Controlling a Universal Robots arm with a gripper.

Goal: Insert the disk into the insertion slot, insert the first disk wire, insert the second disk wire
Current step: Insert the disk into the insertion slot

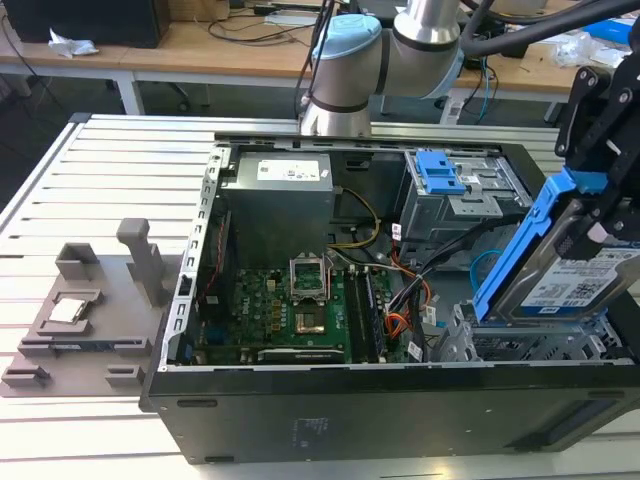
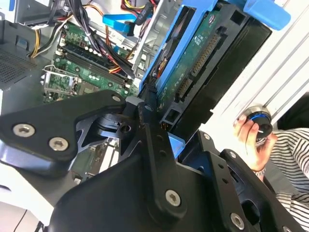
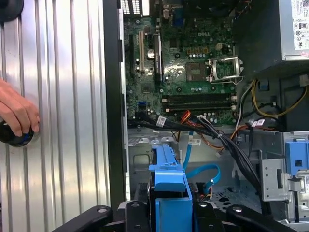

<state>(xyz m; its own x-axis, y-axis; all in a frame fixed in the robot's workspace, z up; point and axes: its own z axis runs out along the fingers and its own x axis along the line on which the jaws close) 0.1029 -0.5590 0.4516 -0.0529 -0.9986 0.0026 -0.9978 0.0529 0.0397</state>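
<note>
Pincer (image 1: pixel 592 225) clamped on disk (image 1: pixel 570 275), held tilted over insertion slot (image 1: pixel 515 345), not in yet

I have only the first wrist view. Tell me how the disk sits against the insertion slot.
Observer: In the exterior view the disk stands steeply tilted, its lower end down at the insertion slot, not flat in a bay.
Operator: Report which way its label faces.
Observer: The white label faces sideways, toward the exterior camera.
</note>
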